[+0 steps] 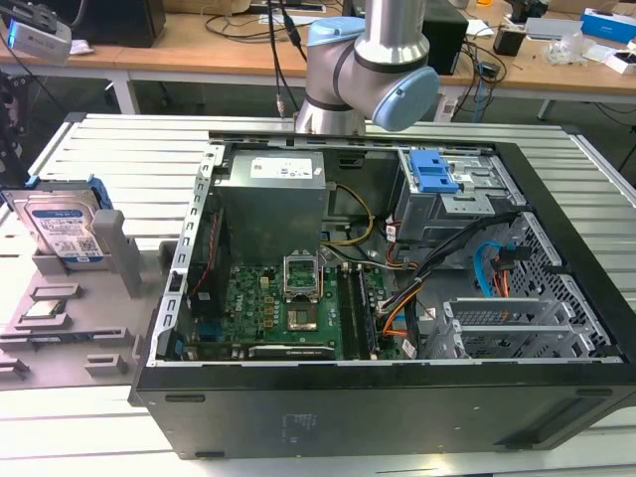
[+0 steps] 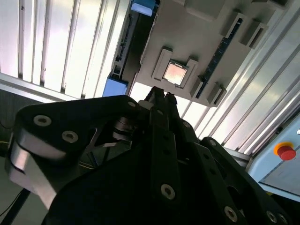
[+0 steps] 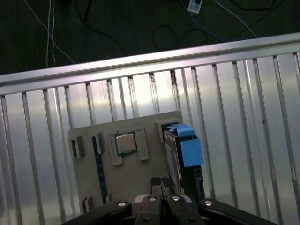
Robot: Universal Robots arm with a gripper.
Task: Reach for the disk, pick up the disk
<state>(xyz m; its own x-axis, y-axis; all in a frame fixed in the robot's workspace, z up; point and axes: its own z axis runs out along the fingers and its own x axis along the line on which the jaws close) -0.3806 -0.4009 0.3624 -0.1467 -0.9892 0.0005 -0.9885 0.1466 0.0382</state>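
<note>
The disk [image 1: 62,227] stands upright on its edge in a grey fixture plate [image 1: 60,348] at the exterior view's left. It is silver-grey with a white-and-blue label and a blue bracket. In the first wrist view the disk [image 3: 174,152] shows edge-on with its blue bracket beside a square chip [image 3: 125,143] set in the plate. In the second wrist view the disk [image 2: 123,44] is a dark edge with blue ends. My gripper [image 3: 161,181] [image 2: 160,95] hangs well above the plate, apart from the disk, fingers shut together with nothing between them.
An open black computer case [image 1: 556,179] lies on the slatted metal table [image 1: 119,149], with a grey drive cage and blue latch [image 1: 434,174] inside. The arm's base [image 1: 368,70] stands behind the case. A red button [image 2: 286,151] sits beyond the table. Cluttered benches are behind.
</note>
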